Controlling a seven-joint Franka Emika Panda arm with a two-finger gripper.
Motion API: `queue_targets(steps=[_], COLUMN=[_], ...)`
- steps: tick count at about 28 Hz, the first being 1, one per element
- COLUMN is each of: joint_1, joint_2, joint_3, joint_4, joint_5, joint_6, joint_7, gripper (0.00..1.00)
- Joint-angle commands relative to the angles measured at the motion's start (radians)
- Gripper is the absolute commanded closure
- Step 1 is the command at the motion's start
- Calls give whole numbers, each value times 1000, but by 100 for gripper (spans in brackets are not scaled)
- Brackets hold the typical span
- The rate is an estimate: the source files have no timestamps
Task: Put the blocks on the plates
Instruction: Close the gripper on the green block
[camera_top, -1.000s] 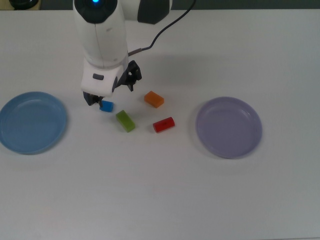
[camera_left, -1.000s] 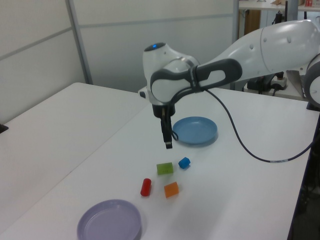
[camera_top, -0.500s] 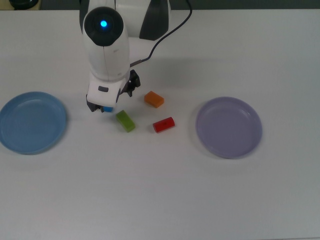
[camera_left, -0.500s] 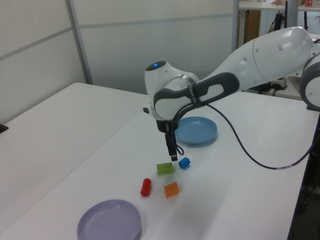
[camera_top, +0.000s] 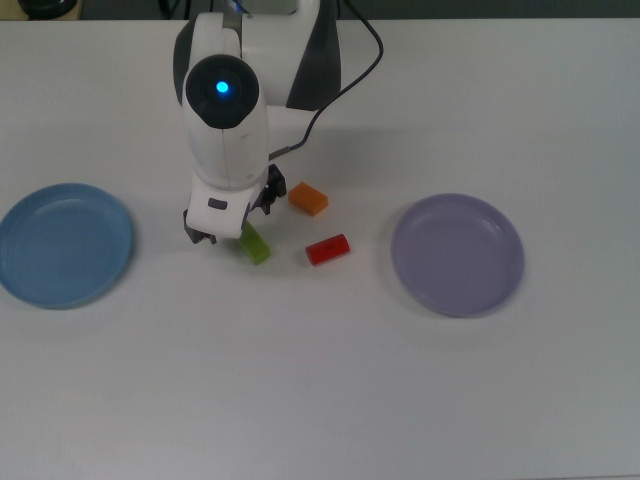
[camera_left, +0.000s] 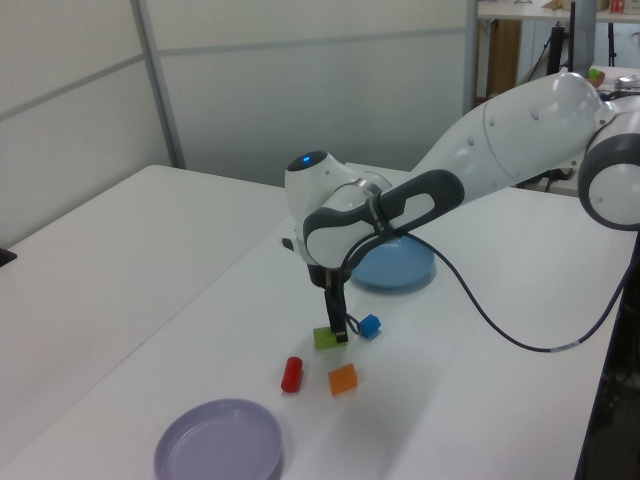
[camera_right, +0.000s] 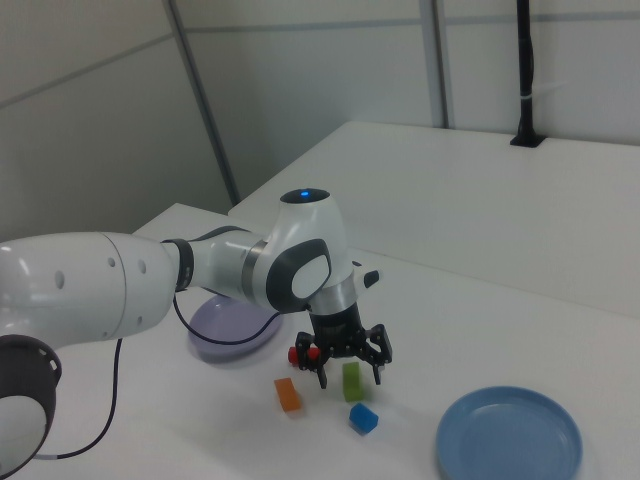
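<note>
Surface: white tabletop (camera_top: 320, 400) with pale wall panels behind it in the left view and the right view.
Arm: white Franka arm (camera_left: 520, 130) with a blue light on its top joint, a black cable (camera_left: 500, 310) looping down from it.
Gripper: black two-finger gripper (camera_right: 347, 368), fingers spread apart and pointing down, straddling the green bar; nothing is gripped. The fingertips do not touch the table.
Green bar: small green block (camera_right: 352, 381), lying flat on the table between the open fingers, partly hidden under the arm's head in the top view (camera_top: 254, 245).
Blue cube: small blue block (camera_left: 369, 325), on the table just beside the green bar, on the light blue plate's side; hidden by the arm in the top view.
Orange bar: small orange block (camera_top: 309, 198), on the table near the gripper.
Red piece: small red cylinder-like block (camera_top: 327, 249), lying on its side near the green bar.
Light blue plate: round shallow plate (camera_top: 60, 245) at the top view's left, nothing on it.
Lavender plate: round pale lavender plate (camera_top: 457, 254) at the top view's right, nothing on it.
</note>
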Motion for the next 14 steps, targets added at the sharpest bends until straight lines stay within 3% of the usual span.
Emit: queue_targets(steps=[1,2,5,8,9,12,14], joint_1=[26,29,35,35,35,29,26], joint_2=[24,25,30,30,28,27,27], joint_3=[1,1,1,1,1,1,-1], joint_4=[-4,-2,-2,-1,2,20,27], joint_5=[-14,-17,-17,-14,-13,-8,-5], joint_6=[36,38,48,50,48,45,42], joint_7=[70,73,78,84,93,96,98], gripper=[16,18,46,64,78,98,100])
